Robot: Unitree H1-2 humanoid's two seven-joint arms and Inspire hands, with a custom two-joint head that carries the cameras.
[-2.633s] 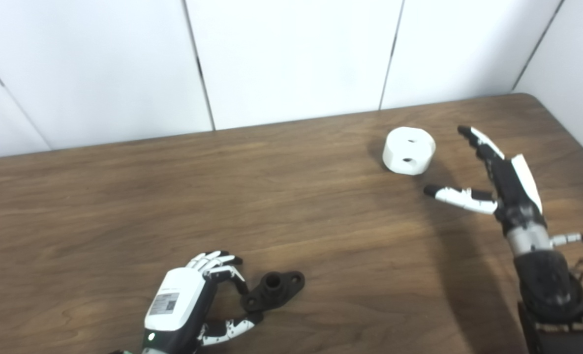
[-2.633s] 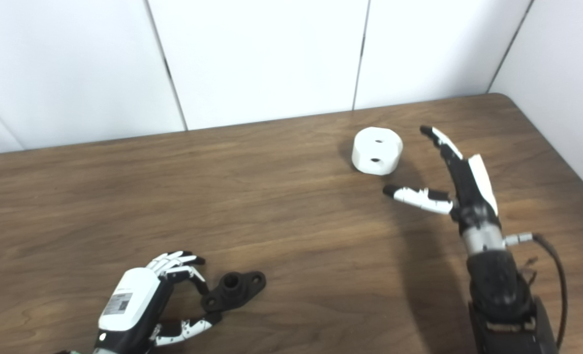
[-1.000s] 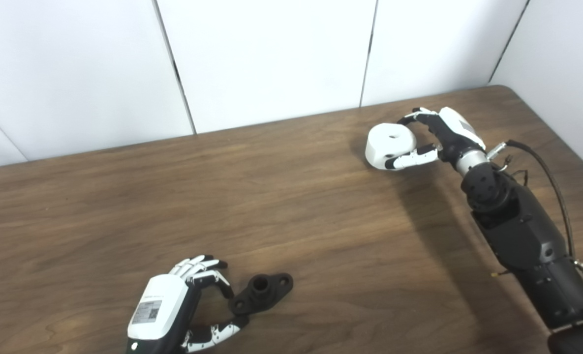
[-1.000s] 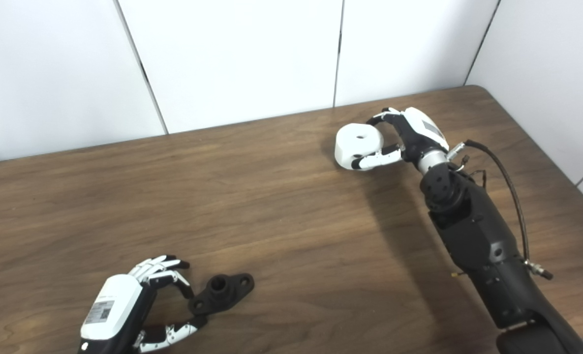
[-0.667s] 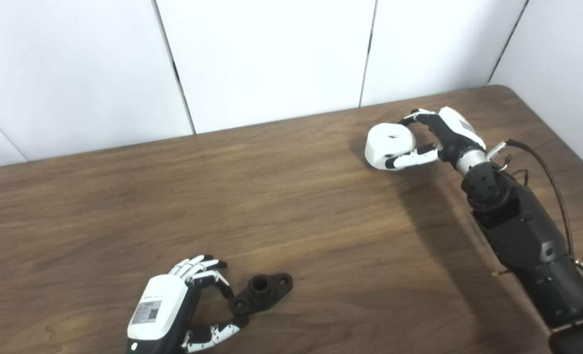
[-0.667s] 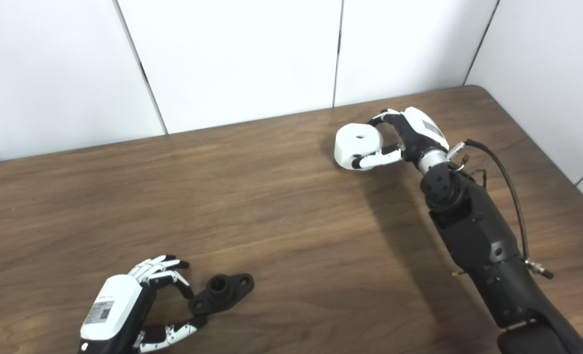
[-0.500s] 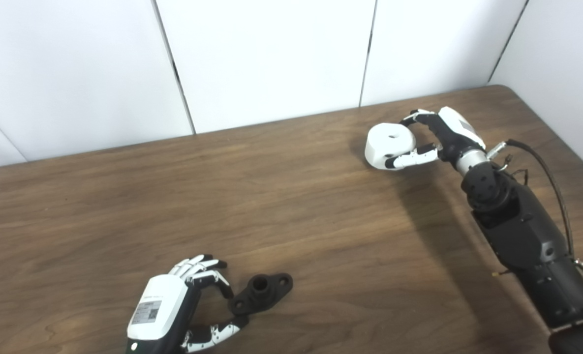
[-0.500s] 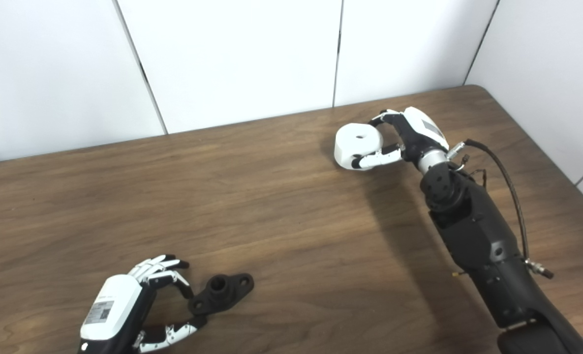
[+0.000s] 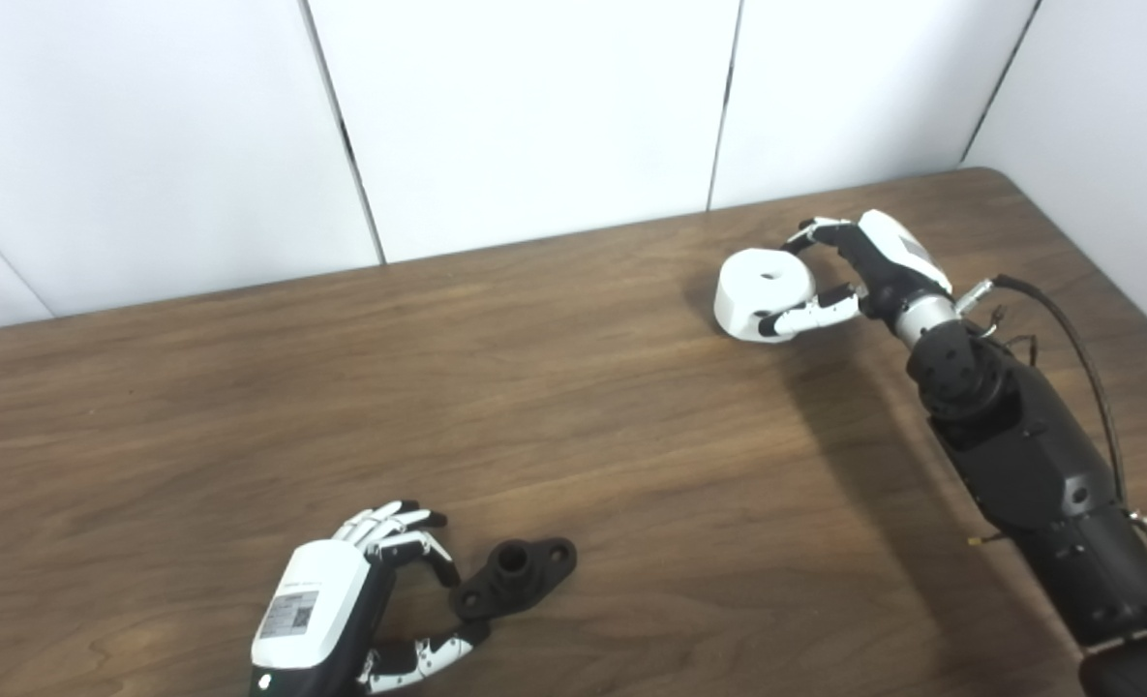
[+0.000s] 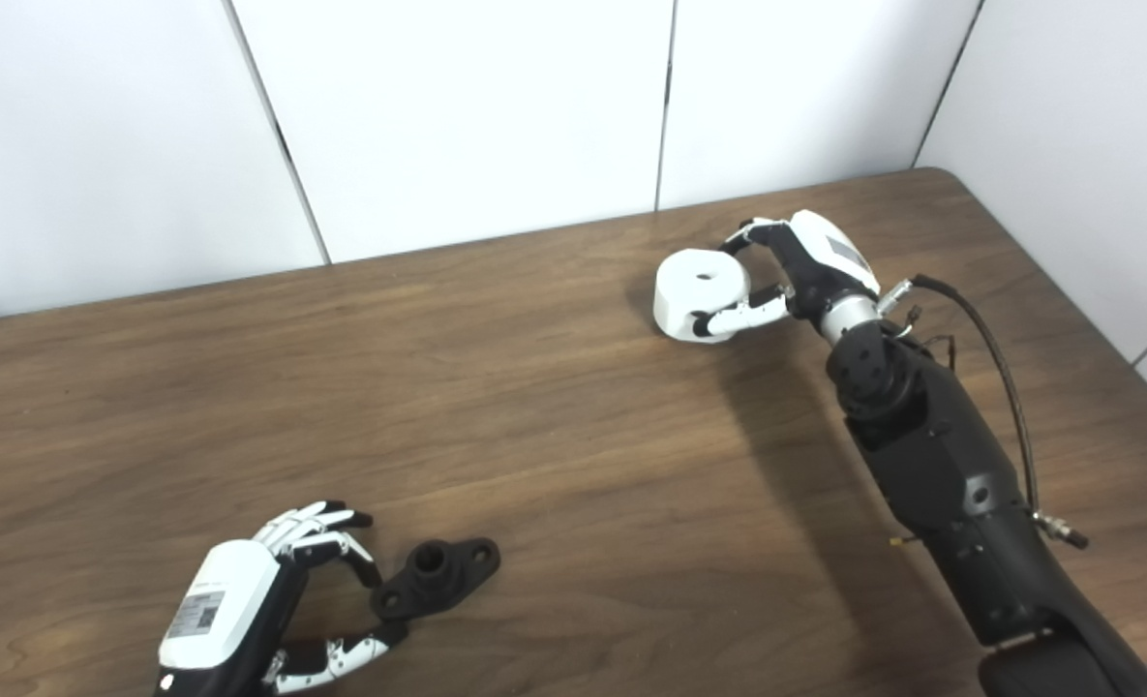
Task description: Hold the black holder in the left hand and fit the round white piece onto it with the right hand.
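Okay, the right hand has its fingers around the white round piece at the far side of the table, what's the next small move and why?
Probably close the fingers on the round white piece. The right hand is still part open around it, thumb in front and fingers behind, and it looks to sit on the wood. The black holder lies near the front, at the left hand, whose fingertips sit at its end.

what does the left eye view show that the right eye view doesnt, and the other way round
Only the left eye view: nothing extra beyond more wall and table on the left. Only the right eye view: more white wall past the table's right edge. Both show the right hand part open around the round white piece at the far right of the brown wooden table, and the left hand curled around one end of the flat black holder lying on the near table.
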